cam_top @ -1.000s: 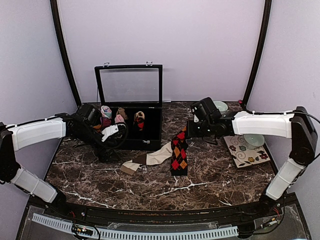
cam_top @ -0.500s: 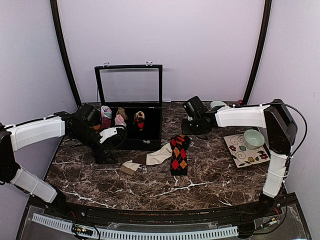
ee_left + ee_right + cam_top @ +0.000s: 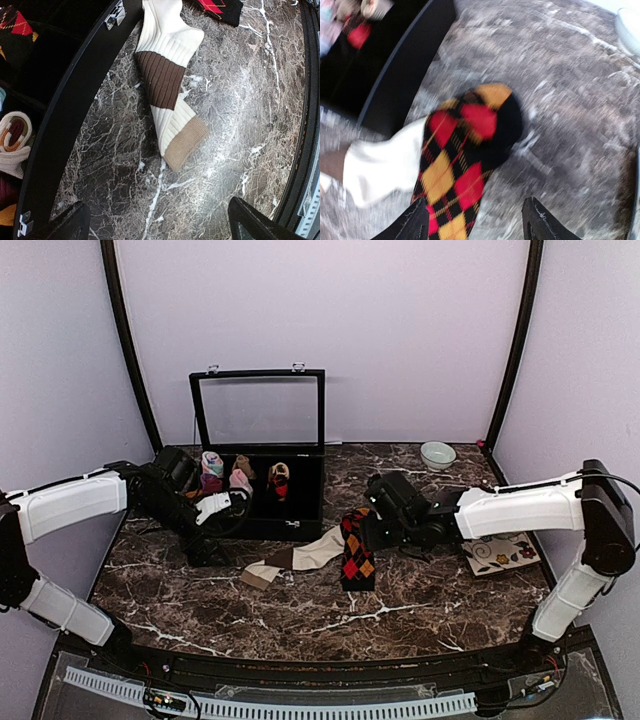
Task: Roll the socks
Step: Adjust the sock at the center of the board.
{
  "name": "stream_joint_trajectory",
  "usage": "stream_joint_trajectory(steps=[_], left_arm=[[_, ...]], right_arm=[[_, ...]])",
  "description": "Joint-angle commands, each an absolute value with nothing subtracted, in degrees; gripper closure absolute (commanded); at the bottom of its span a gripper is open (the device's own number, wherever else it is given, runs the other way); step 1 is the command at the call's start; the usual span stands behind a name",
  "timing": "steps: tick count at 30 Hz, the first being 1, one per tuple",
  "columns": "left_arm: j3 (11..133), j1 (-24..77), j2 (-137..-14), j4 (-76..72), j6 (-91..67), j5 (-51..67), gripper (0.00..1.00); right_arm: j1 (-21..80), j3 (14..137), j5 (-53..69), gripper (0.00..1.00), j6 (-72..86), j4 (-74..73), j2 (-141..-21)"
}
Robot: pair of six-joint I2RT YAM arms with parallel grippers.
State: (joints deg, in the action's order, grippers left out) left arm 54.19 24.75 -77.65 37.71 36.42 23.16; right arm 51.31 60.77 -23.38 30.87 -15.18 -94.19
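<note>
My right tool (image 3: 476,223) is spread, pinching nothing, poised over the far end of the black argyle sock (image 3: 462,150), which lies flat on the tabletop (image 3: 420,590), long axis 12 to 6 from above. The cream sock (image 3: 167,85) meets it at 9 o'clock, running 2 to 8. My left tool (image 3: 160,226) gapes empty near that sock's tan end.

argyle socks (image 3: 358,550) lie touching cream socks (image 3: 300,558) on the table (image 3: 430,595).

Marble table (image 3: 420,602) bears black case (image 3: 282,521), cream sock (image 3: 303,557), argyle sock (image 3: 357,558), plate (image 3: 497,556), bowl (image 3: 437,454).
</note>
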Motion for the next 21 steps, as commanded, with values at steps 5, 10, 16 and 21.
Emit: stream_joint_trajectory(steps=[5, 10, 16, 21], left_arm=[[54.7, 23.0, -74.9, 41.1, 37.0, 23.3, 0.01], [54.7, 23.0, -74.4, 41.8, 37.1, 23.0, 0.01], [54.9, 23.0, -74.5, 42.0, 37.4, 22.1, 0.01], [55.5, 23.0, -75.7, 43.4, 36.4, 22.0, 0.01]], right_arm=[[60.8, 52.9, -21.3, 0.45, 33.3, -7.7, -93.9], [62.0, 55.2, -19.1, 0.58, 32.4, -6.7, -99.5], [62.0, 53.0, -16.1, 0.61, 34.7, -4.2, -102.4], [62.2, 50.0, -13.5, 0.63, 37.2, -2.0, -102.6]])
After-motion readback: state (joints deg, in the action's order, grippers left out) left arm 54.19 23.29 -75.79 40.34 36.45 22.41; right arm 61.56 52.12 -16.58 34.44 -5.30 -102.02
